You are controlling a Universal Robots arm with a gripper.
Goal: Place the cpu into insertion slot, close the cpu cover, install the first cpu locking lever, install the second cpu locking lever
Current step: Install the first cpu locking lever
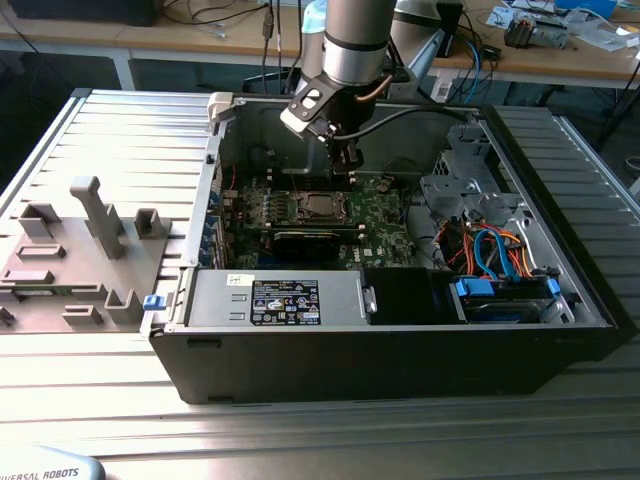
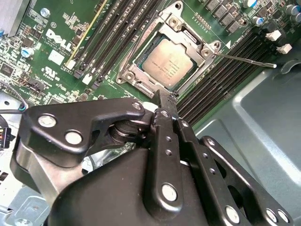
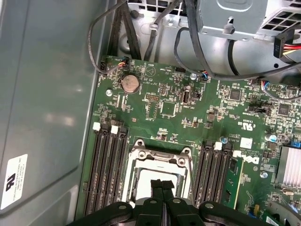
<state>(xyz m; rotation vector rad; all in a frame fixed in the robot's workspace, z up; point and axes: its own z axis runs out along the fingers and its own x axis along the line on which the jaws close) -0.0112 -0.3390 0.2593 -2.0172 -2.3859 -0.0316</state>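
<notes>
Pincer, tips together, blocks part of the cpu.

In the exterior view an open computer case is seen on a ribbed metal table. A grey fixture plate is set at its nine o'clock. Inside, a power supply is mounted at seven o'clock, and blue cables are bundled at four o'clock.

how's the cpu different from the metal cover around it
The cpu is a solid flat square with a dull top; the cover is a shinier frame with an open middle. The cpu sits inside; the cover rings it. Both are square, metal and lie flat.
</notes>
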